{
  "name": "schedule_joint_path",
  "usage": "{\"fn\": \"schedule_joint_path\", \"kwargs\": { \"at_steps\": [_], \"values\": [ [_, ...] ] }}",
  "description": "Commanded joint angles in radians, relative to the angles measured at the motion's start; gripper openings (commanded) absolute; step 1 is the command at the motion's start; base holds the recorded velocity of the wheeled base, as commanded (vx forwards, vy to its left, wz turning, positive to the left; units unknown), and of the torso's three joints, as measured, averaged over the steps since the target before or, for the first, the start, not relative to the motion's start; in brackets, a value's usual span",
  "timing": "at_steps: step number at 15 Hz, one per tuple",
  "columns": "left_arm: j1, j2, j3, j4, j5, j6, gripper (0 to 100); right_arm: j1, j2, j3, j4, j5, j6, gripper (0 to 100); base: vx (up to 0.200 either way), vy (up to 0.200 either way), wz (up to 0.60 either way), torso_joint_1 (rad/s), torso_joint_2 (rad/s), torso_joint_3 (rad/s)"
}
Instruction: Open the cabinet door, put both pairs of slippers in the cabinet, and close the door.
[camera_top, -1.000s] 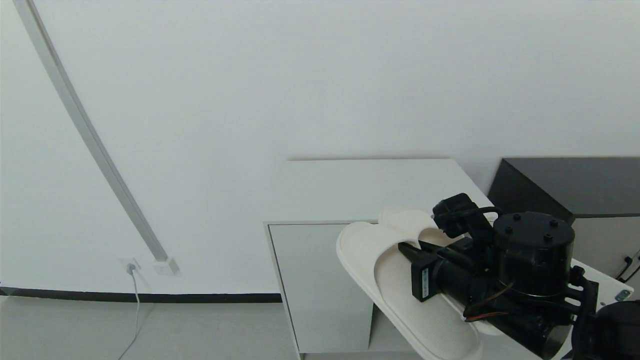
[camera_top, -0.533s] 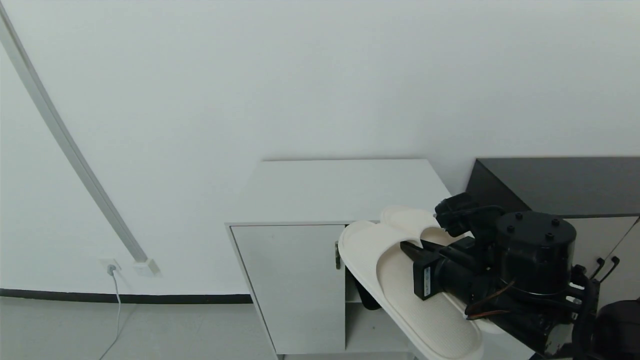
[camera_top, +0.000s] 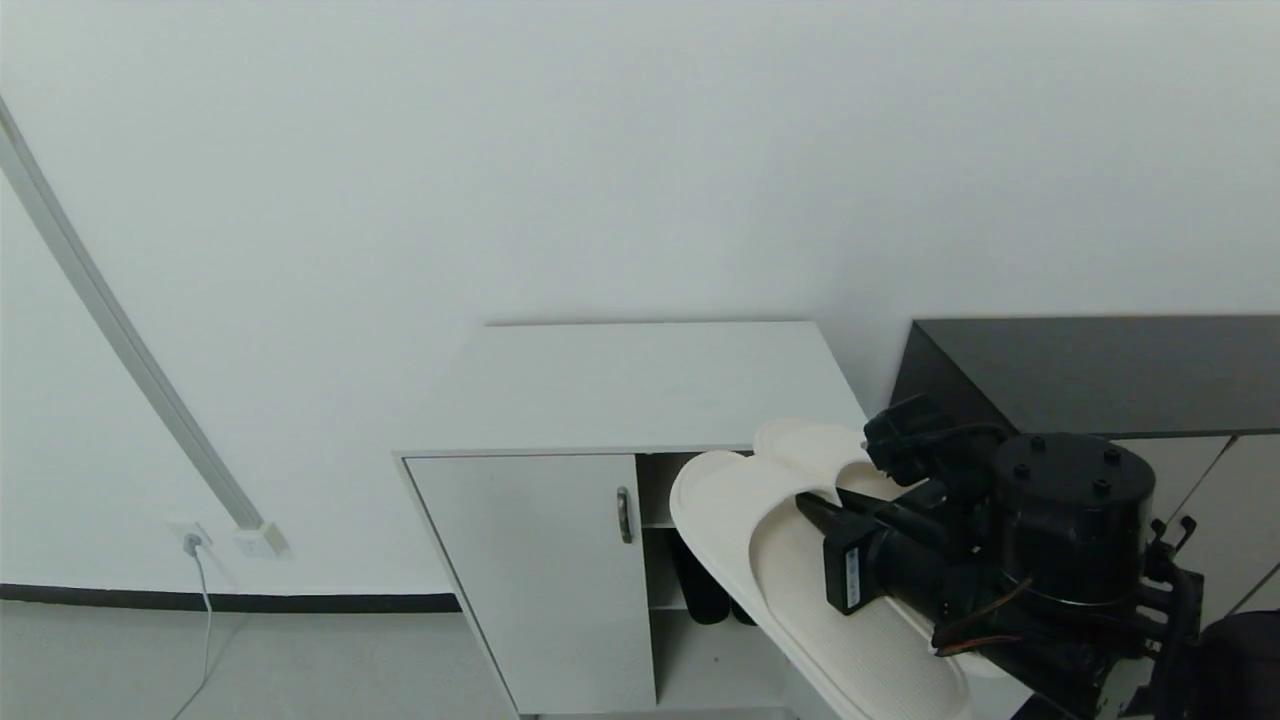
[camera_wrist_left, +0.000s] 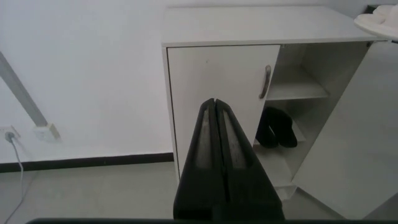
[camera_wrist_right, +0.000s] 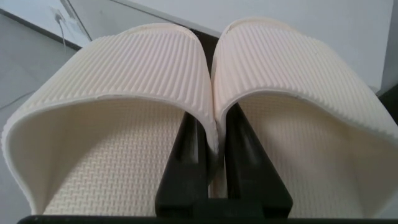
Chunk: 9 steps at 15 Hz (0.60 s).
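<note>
The white cabinet (camera_top: 640, 385) stands against the wall, its left door (camera_top: 540, 570) closed and its right half open. A dark pair of slippers (camera_top: 700, 590) stands inside on the lower level, also visible as dark slippers (camera_wrist_left: 278, 127) in the left wrist view. My right gripper (camera_top: 815, 505) is raised in front of the open half, shut on a cream pair of slippers (camera_top: 730, 500). Its fingers pinch the inner strap edges of the cream slippers (camera_wrist_right: 143, 74) side by side. My left gripper (camera_wrist_left: 214, 102) is shut and empty, pointing at the closed door from some distance.
The swung-out right door (camera_wrist_left: 360, 143) stands to the side of the opening. A black cabinet (camera_top: 1100, 365) adjoins the white one on the right. A wall socket with a cable (camera_top: 190, 545) and a slanted wall strip (camera_top: 110, 320) lie to the left, above bare floor.
The whole head picture has shifted left, so the camera moved; the cabinet's open half and the dark slippers now show. The right gripper still holds the cream slippers in the same pose.
</note>
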Motion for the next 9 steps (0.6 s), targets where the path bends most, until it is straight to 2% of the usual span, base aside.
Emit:
{"fn": "schedule_joint_path", "kwargs": {
  "at_steps": [1, 9],
  "values": [
    [0.0, 0.001, 0.0, 0.0, 0.0, 0.0, 0, 0.0, 0.003, 0.0, 0.002, -0.002, 0.0, 0, 0.0, 0.0, 0.0, 0.0, 0.0, 0.0],
    [0.0, 0.001, 0.0, 0.0, 0.0, -0.002, 0, 0.001, 0.004, 0.015, -0.01, 0.001, -0.002, 0, 0.0, 0.0, 0.0, 0.0, 0.0, 0.0]
  ]
}}
